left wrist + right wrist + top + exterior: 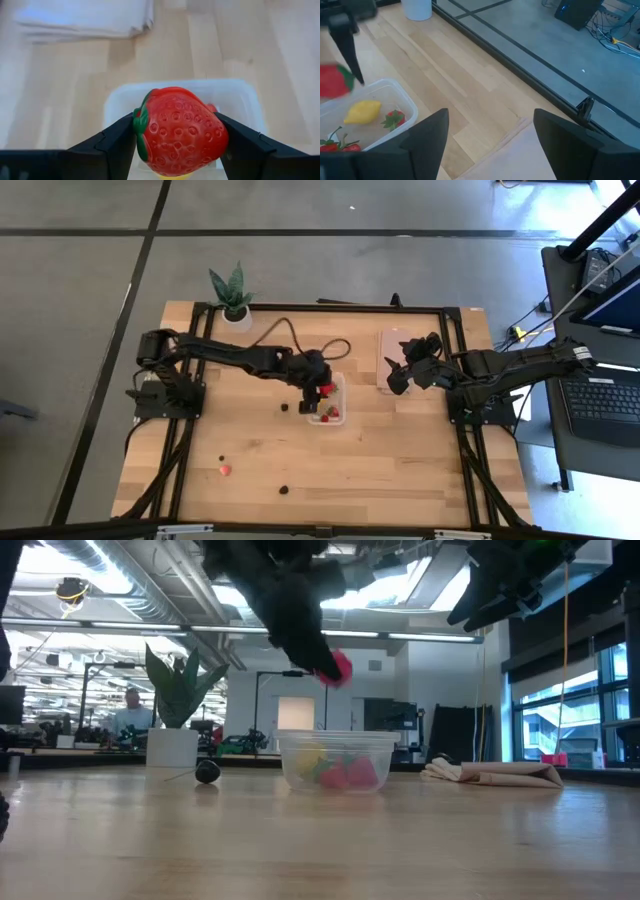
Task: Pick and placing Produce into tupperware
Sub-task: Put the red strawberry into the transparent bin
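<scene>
Nearest the table's front edge, well apart from the small clear plastic rectangular container [328, 402], a dark berry [284, 489] and a pinkish piece [225, 470] are seen on the wood, with another small dark berry [221, 458] just behind. Closer to the container, on its left side, one more dark berry [284, 407] lies on the table.

Inside the container a yellow lemon [363, 111] and red strawberries [394, 119] are already held. Directly above it, a plump red plastic strawberry [180, 131] is clamped between the narrowed fingers of the left gripper [322, 388], raised clear of the rim.

For a clean release, the berry should probably be kept centred over the opening and lowered near the rim before the fingers are parted, so that it is not bounced out.

Beyond the container on its right, the right gripper [397, 377] is held over the folded pinkish cloth [392, 340], fingers spread wide and empty. At the far left corner a green potted plant [233, 295] stands.
</scene>
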Tool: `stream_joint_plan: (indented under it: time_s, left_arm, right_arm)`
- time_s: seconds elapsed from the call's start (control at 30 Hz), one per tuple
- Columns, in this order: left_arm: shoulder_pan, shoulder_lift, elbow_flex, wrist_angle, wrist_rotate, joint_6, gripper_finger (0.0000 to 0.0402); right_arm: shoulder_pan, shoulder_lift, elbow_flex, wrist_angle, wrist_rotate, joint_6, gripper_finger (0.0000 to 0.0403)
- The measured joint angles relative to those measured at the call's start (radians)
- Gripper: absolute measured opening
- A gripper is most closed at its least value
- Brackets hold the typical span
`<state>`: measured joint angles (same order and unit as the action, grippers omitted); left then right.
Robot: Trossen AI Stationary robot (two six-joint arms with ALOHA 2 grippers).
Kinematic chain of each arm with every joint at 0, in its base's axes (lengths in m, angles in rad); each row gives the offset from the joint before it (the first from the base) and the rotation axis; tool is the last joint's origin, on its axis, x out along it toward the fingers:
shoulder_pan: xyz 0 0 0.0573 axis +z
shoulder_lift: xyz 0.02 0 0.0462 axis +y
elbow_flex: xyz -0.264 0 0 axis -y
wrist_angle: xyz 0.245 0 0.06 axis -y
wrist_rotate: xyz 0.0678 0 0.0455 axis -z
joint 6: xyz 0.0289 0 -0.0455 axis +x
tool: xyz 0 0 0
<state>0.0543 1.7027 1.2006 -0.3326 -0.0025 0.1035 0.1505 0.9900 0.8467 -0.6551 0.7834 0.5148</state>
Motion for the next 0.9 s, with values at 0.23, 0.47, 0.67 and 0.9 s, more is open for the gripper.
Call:
stream_joint_plan:
  time_s: [0.23, 0.47, 0.67, 0.9]
  left_arm:
    - [-0.023, 0.115, 0.046, -0.002, 0.009, 0.011, 0.0234]
    - [-0.024, 0.161, 0.047, -0.007, 0.031, -0.03, 0.0249]
    - [-0.022, 0.161, 0.047, -0.006, 0.028, -0.031, 0.0247]
    - [-0.022, 0.203, 0.047, 0.006, 0.02, -0.032, 0.0244]
  right_arm:
    - [0.001, 0.0, 0.0, 0.001, 0.0, 0.003, 0.0294]
    - [0.001, 0.0, 0.0, 0.0, -0.021, 0.003, 0.0294]
    - [0.001, 0.0, 0.0, 0.0, -0.021, 0.003, 0.0294]
    - [0.001, 0.0, 0.0, 0.0, -0.021, 0.003, 0.0294]
